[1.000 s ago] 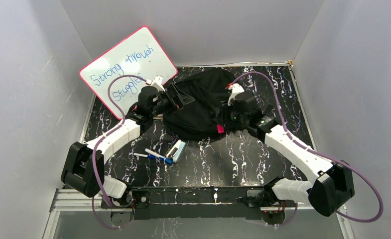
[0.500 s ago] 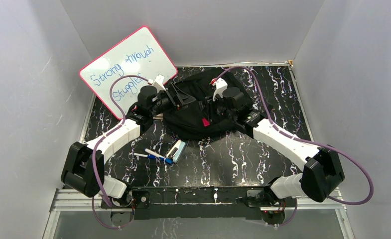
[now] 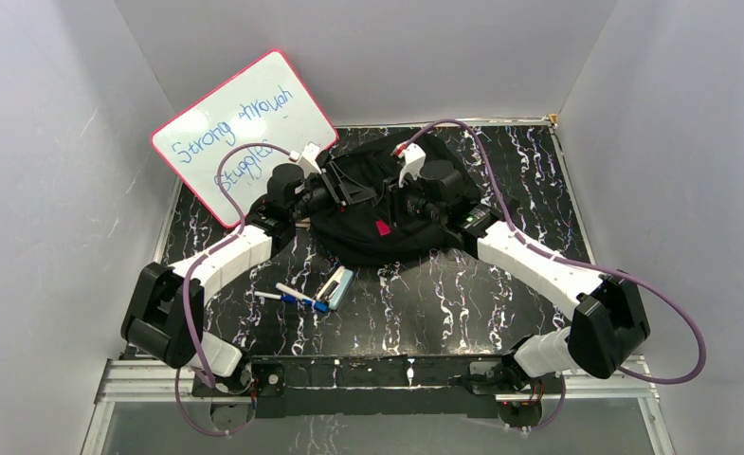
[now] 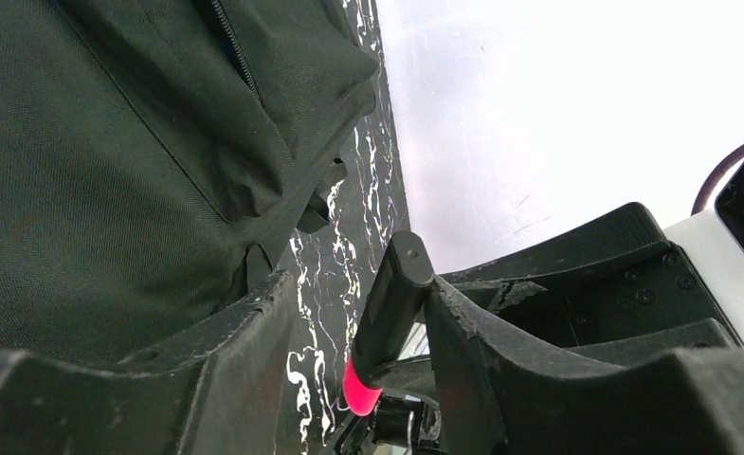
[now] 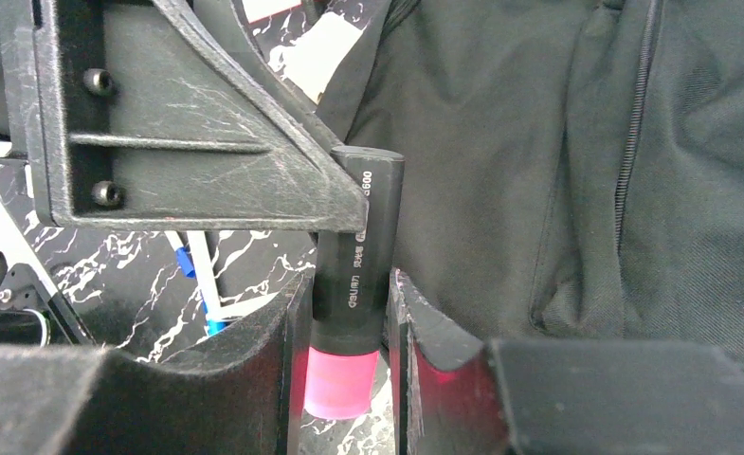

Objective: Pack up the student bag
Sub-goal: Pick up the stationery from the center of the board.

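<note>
Top view: arms cover much of student bag (image 3: 358, 242), opening not vis. Marker (image 4: 396, 284) lower end hidden, left wrist view. Small items (image 3: 306, 292) on bench (image 3: 444, 294) include pens.

place: robot lab, boxed-in test cell
walls (image 3: 55, 190): plain pale panels on 3 sides, bare, lit evenly
table (image 3: 538, 161): black marble-look top, fills the cell wall to wall
rig: L arm (image 3: 226, 261) + R arm (image 3: 538, 265), white/black, bolted side by side to alu rail (image 3: 159, 374) at near edge
cables (image 3: 676, 332): purple, exposed, looping off each arm
props: whiteboard (image 3: 244, 123) w/ handwriting leaning at back L; bag (image 3: 353, 245) + pens (image 3: 297, 296) on table
</note>
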